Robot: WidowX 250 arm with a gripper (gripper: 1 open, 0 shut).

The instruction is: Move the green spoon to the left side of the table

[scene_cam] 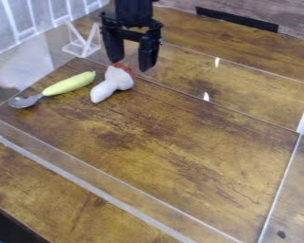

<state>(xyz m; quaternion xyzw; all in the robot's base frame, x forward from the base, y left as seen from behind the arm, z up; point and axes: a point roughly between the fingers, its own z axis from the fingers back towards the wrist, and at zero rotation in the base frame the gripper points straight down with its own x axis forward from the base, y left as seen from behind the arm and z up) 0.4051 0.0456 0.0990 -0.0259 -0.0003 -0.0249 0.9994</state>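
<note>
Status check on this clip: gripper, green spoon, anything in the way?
Black gripper open, empty, above white red-tipped object. Yellow-green-handled spoon with silver bowl flat on dark wooden table, untouched. White object lies right beside spoon.
</note>
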